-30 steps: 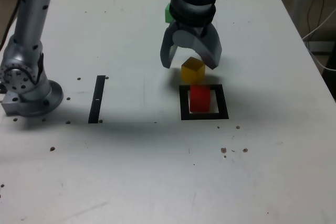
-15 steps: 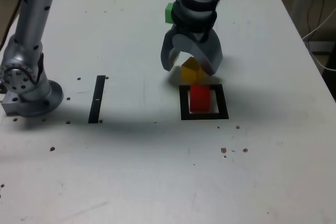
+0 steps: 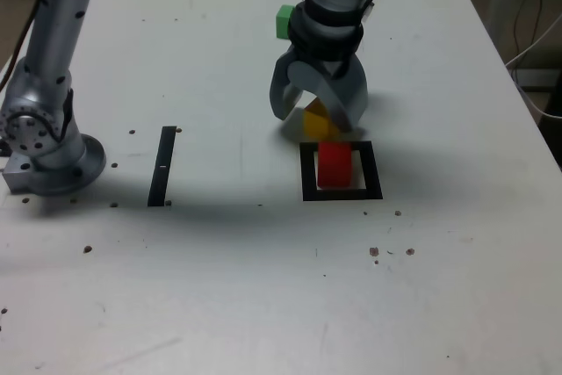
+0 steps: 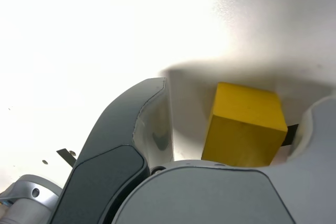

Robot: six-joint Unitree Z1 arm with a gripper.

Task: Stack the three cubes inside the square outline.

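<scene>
The claw hangs over the tabletop with its two curved jaws straddling the yellow cube, one jaw on each side of it in both views. In the wrist view the yellow cube sits between the jaws with a clear gap to one of them and little or none to the other, so the jaws stand parted around the cube and are not yet clamped on it; whether the near jaw touches it cannot be told. The cube rests on the tabletop just beyond the far edge of the square outline, towards the far edge of the tabletop. It looks turned at an angle to the jaws, so one corner may meet a jaw first. The red cube stands inside the outline, just in front of the claw, and is the base the yellow one must go onto. The green cube lies well apart, nearer the far edge, half hidden behind the arm.
</scene>
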